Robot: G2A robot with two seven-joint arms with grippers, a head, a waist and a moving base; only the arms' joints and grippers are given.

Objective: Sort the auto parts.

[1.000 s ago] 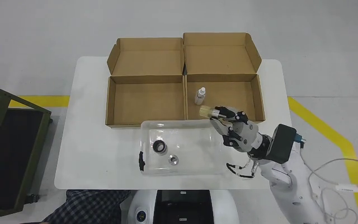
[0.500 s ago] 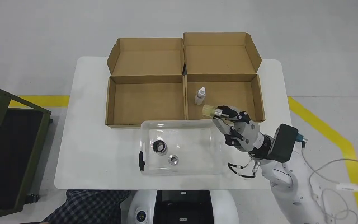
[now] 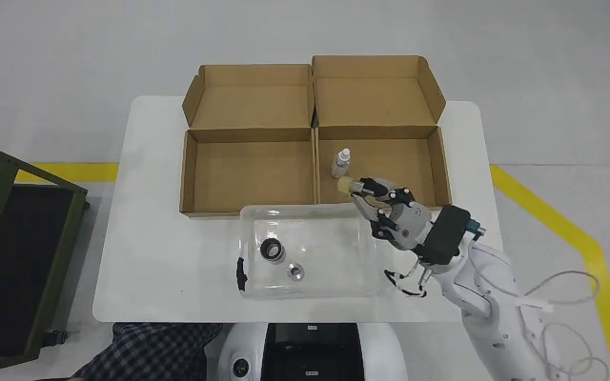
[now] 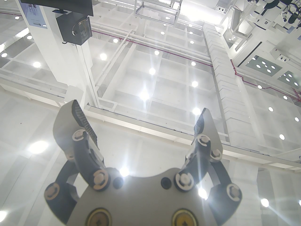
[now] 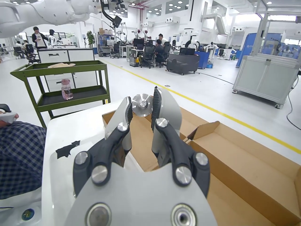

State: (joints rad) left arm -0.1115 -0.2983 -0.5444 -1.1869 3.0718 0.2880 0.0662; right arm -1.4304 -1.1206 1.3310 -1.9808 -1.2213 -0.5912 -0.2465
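Note:
My right gripper (image 3: 370,195) (image 5: 141,98) is shut on a small cylindrical part (image 3: 354,187) with a round silver end (image 5: 142,104). It holds the part above the near wall of the right cardboard box (image 3: 424,152), just past the clear plastic bin (image 3: 324,229). A white bottle (image 3: 340,163) stands in that box. A black ring (image 3: 274,250) and a small silver part (image 3: 297,271) lie in the bin. The left cardboard box (image 3: 250,171) holds nothing. My left gripper (image 4: 138,109) points up at the ceiling, open.
Both boxes stand side by side at the back of the white table (image 3: 152,219), lids folded back. A black clip (image 3: 240,273) sits at the bin's left end. A green cart (image 3: 29,257) stands off the table's left side.
My right gripper has carried the part a little to the left and farther back, toward the right box, and the wrist has turned.

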